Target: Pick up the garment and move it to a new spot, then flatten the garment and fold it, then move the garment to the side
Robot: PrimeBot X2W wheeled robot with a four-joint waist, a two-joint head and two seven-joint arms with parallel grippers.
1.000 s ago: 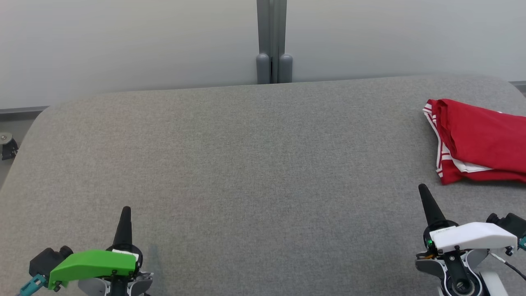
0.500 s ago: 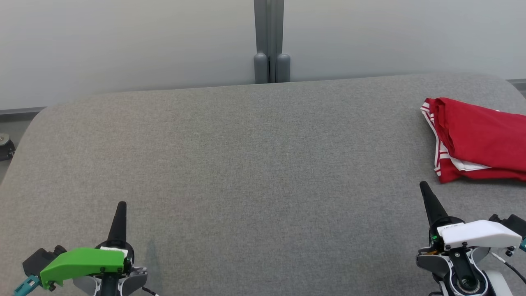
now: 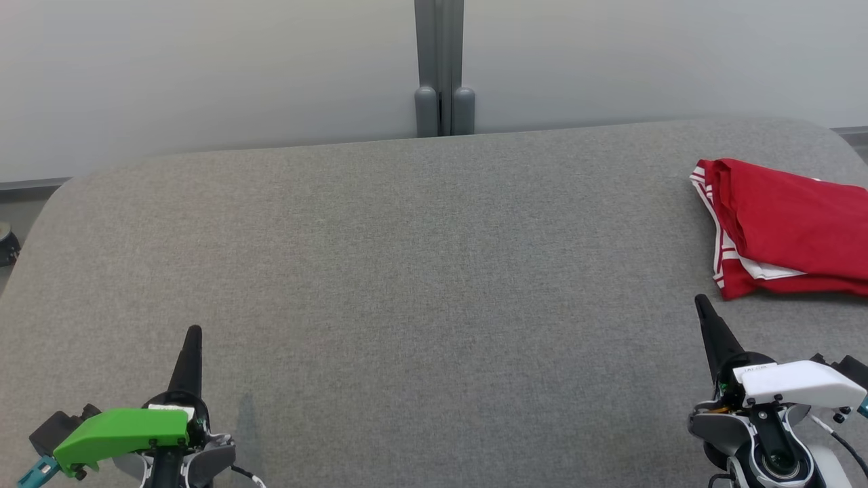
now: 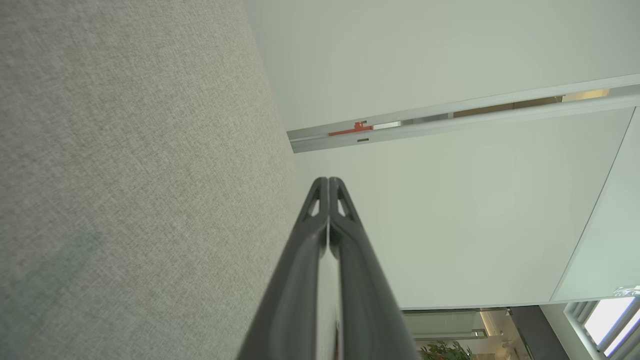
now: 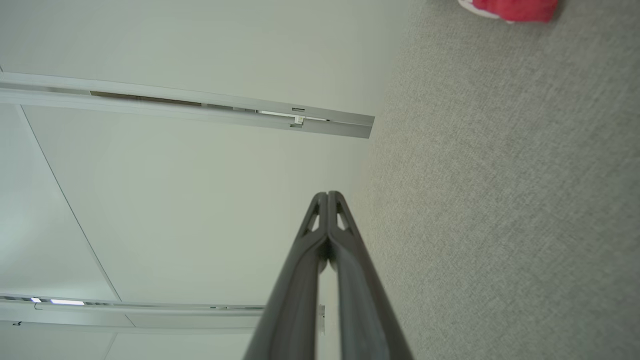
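A: Arm pose?
B: Left pincer (image 3: 192,332) and right pincer (image 3: 700,299), both closed and empty, hover over the counter's (image 3: 434,271) near edge, fingers pointing away.
A: Surroundings?
B: Folded red garment (image 3: 786,217) at the right edge; pale wall (image 3: 203,68) behind.

**Grey table against pale panels**

A grey post (image 3: 439,61) stands upright just behind the fabric-topped, round-cornered table (image 3: 434,285). Pale, evenly lit wall panels (image 3: 203,68) flank the post. Far to its left, floor (image 3: 17,210) shows past the table's corner.
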